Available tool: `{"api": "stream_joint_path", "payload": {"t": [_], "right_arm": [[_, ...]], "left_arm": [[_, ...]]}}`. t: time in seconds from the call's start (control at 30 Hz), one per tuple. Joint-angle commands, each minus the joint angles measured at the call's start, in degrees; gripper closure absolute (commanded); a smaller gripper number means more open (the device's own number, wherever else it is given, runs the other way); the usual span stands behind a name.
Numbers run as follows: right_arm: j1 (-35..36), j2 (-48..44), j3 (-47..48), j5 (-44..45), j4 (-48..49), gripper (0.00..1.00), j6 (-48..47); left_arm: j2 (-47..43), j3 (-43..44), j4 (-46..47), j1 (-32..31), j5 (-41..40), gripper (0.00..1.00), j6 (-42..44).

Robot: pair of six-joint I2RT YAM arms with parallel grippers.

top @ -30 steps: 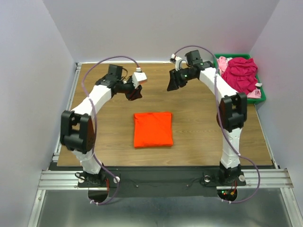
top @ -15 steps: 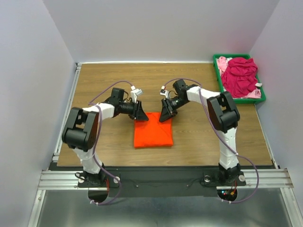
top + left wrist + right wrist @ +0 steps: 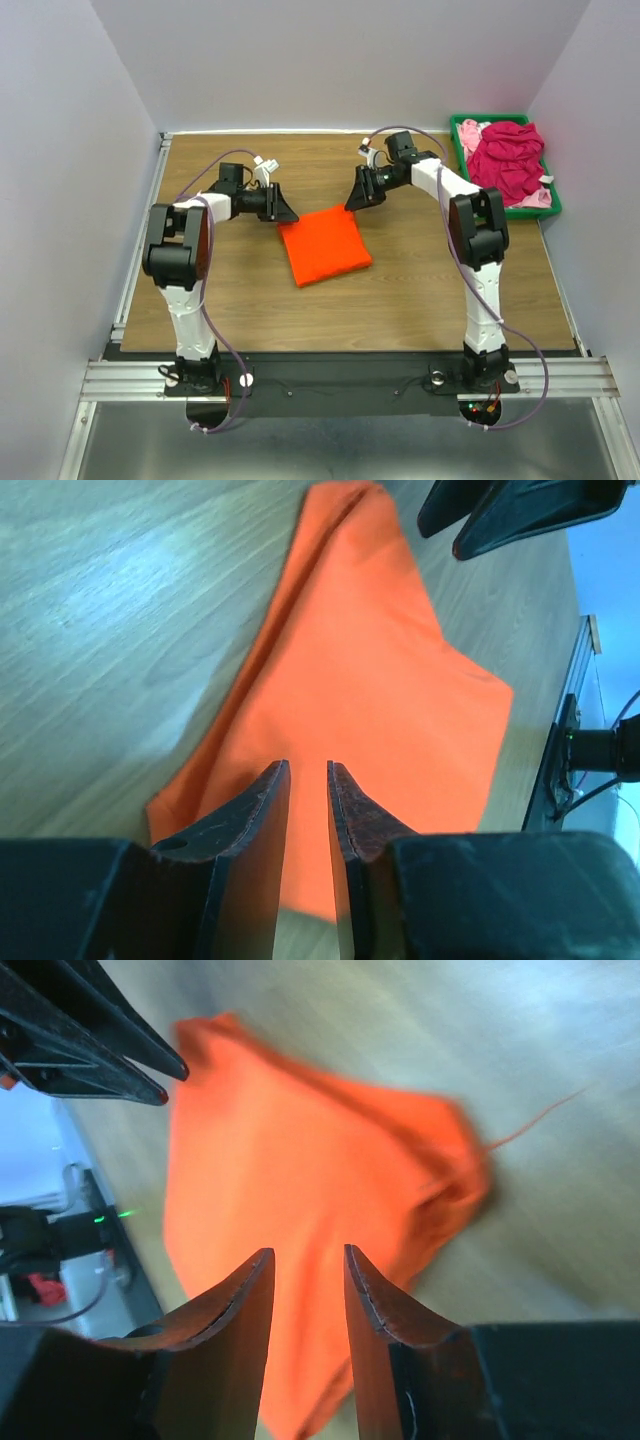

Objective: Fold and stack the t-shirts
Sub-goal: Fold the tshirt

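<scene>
The folded orange t-shirt lies flat on the table, turned at an angle. My left gripper is low at its far left corner and my right gripper at its far right corner. In the left wrist view the jaws stand narrowly open over the orange cloth, pinching nothing. The right jaws are open over the blurred orange cloth too. The magenta t-shirt and the pale pink t-shirt lie bunched in the green bin.
The green bin sits at the table's far right corner, beyond the right arm. Bare wooden table surrounds the orange shirt. Each wrist view shows the other gripper's dark fingers close by the shirt's far corner.
Both grippers dropped from high at the back onto the shirt's far edge, then pulled back. The orange shirt has slid away from the arm bases and turned counter-clockwise.
</scene>
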Motion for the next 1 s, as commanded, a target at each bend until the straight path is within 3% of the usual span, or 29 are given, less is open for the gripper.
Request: {"api": "stream_joint_path", "payload": {"t": [0.0, 0.13, 0.2, 0.27, 0.37, 0.47, 0.57, 0.7, 0.83, 0.97], "right_arm": [[1.0, -10.9, -5.6, -4.9, 1.0, 0.60, 1.9], [4.3, -17.7, -15.6, -9.7, 2.1, 0.60, 3.4], [6.0, -18.6, -19.1, -10.8, 2.8, 0.59, 3.6], [7.5, -17.8, -22.8, -11.2, 3.6, 0.59, 3.2], [7.3, -13.3, -24.3, -10.5, 3.9, 0.59, 0.9], [7.1, -9.6, -26.1, -8.5, 3.9, 0.60, -1.7], [7.1, -6.8, -27.0, -6.8, 4.4, 0.60, -3.4], [7.0, -6.0, -26.0, -7.0, 8.2, 0.60, 0.7], [7.0, -7.4, -19.4, -7.9, 10.2, 0.60, 4.3], [7.0, -13.7, -19.8, -9.4, 10.2, 0.58, 6.4]], "left_arm": [[-13.8, -3.4, -1.7, -2.3, 3.6, 0.66, 1.1], [-21.9, -15.1, 2.4, -8.1, 4.5, 0.66, -2.7], [-23.6, -18.8, 9.6, -10.9, 4.5, 0.65, -8.9], [-22.9, -22.4, 15.7, -13.6, 4.0, 0.63, -12.2], [-18.4, -22.4, 16.1, -14.2, 3.4, 0.61, -12.8], [-10.3, -19.0, 5.0, -12.4, 1.1, 0.61, -5.9], [-2.5, -16.5, 1.2, -8.8, 0.1, 0.62, -2.6], [2.8, -8.9, -8.7, -3.2, -2.4, 0.64, 4.6], [-0.5, -3.2, -15.0, -1.9, -1.1, 0.63, 12.9], [-8.3, -6.5, -18.0, -3.0, 5.5, 0.62, 15.3]]}}
